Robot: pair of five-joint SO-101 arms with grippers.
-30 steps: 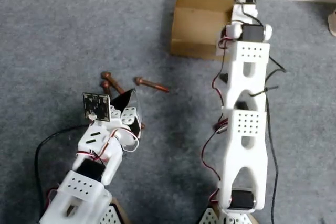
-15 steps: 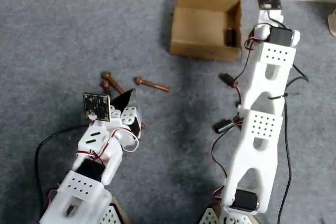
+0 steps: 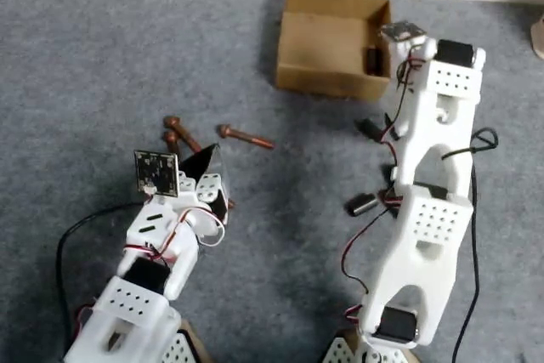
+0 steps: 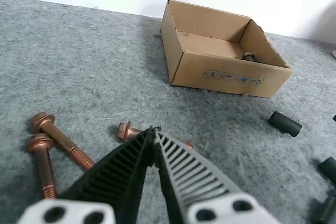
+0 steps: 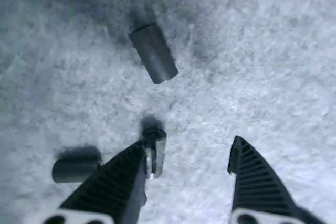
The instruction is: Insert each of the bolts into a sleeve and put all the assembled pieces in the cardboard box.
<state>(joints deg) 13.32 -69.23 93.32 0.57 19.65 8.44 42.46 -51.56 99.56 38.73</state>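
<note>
Three copper bolts lie on the grey carpet, two side by side and one apart. My left gripper is shut and empty, just short of them. The cardboard box holds one assembled piece in a corner. My right gripper is open above the carpet. One black sleeve stands beside one finger, another sleeve lies farther off, and a third lies to the side. The right arm hides its gripper in the high view.
Two loose sleeves lie beside the right arm, below the box. In the left wrist view, a sleeve lies past the box's front corner. Open carpet stretches between the arms. A white wall runs behind the box.
The right arm has swung off the box and drawn back over the loose sleeves. An assembled piece now shows in the box's corner. The left arm has kept still.
</note>
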